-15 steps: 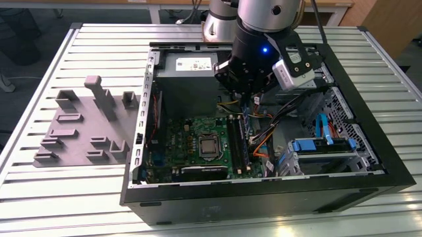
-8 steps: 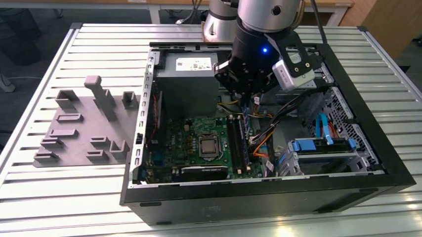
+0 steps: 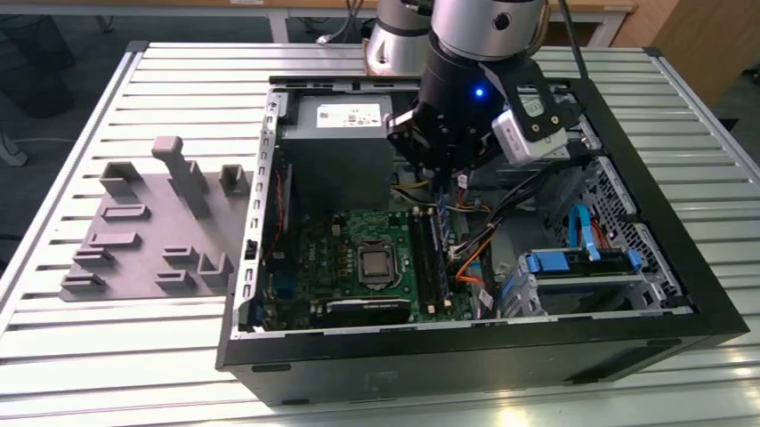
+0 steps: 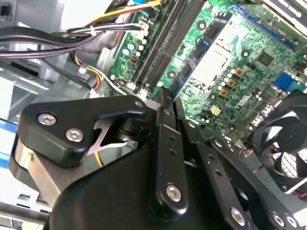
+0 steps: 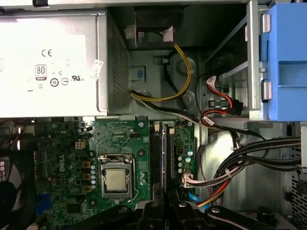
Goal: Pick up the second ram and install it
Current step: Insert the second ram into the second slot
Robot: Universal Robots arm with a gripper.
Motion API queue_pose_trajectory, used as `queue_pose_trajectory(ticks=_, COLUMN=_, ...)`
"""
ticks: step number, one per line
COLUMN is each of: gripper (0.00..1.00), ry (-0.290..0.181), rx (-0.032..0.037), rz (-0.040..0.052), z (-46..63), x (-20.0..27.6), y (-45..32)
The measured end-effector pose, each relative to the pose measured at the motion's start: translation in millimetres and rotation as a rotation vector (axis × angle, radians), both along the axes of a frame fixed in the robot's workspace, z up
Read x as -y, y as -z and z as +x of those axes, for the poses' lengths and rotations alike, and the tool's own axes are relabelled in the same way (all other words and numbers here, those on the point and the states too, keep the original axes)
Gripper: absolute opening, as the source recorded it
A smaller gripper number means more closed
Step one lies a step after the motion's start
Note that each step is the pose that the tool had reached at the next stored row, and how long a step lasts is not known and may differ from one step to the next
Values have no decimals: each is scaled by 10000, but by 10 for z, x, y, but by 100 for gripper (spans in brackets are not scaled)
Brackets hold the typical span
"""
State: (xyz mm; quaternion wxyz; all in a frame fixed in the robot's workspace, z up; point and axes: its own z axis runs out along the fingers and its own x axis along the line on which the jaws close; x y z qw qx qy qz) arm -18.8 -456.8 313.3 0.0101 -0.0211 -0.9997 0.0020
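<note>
My gripper [image 3: 455, 173] hangs inside the open computer case [image 3: 665, 267], well above the green motherboard [image 3: 338, 253]. Its black fingers [image 4: 163, 139] are shut at the tips on a thin blue memory module, and it sticks out from between them in both wrist views. Below the gripper [image 5: 166, 207] run two long dark memory slots [image 5: 160, 158] side by side, next to the processor [image 5: 115, 179]. The same slots [image 4: 158, 43] lie just past the gripper [image 4: 164, 93] in the second wrist view. The second ram is the blue module between my fingers.
A grey fixture plate [image 3: 155, 231] with upright blocks lies on the slatted table at the exterior view's left. Inside the case are the power supply [image 3: 338, 120], a blue drive bracket [image 3: 570, 262], cable bundles [image 5: 249, 153] and a black fan [image 4: 288, 139].
</note>
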Motion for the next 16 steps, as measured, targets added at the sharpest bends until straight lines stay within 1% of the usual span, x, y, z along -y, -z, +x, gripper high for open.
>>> queue_pose_trajectory(ticks=1, gripper=14, ry=2, rx=-26, rz=-1, z=-1, x=0, y=15)
queue_pose_trajectory(ticks=4, gripper=14, ry=71, rx=-61, rz=-2, z=-1, x=-1, y=68)
queue_pose_trajectory(ticks=7, gripper=14, ry=222, rx=-66, rz=-1, z=0, x=-1, y=123)
queue_pose_trajectory(ticks=12, gripper=14, ry=234, rx=-67, rz=0, z=0, x=-2, y=213)
queue_pose_trajectory(ticks=16, gripper=14, ry=-40, rx=-68, rz=1, z=0, x=-1, y=286)
